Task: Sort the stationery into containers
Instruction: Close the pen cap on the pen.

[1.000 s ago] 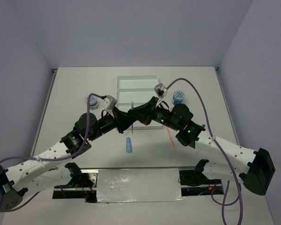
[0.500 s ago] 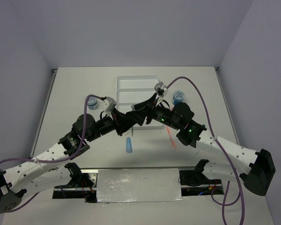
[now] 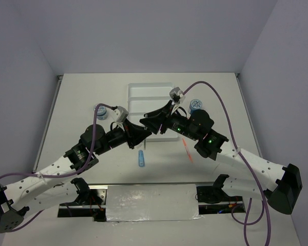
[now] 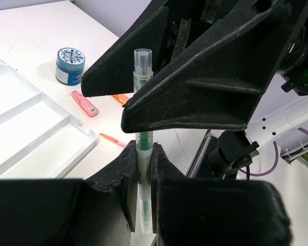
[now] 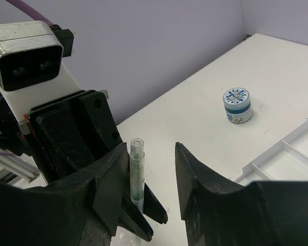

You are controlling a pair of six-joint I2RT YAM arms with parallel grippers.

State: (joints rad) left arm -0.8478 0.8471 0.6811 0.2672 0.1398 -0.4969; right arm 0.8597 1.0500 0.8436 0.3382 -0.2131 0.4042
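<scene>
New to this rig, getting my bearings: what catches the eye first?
The two arms meet mid-table, by the near edge of the white tray. The left gripper pinches a clear green-cored pen, while the right gripper has its jaws open on either side of it.

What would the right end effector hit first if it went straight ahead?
Probably the green pen, which the left end effector holds upright between the open fingers of the right end effector; depth unclear.
</scene>
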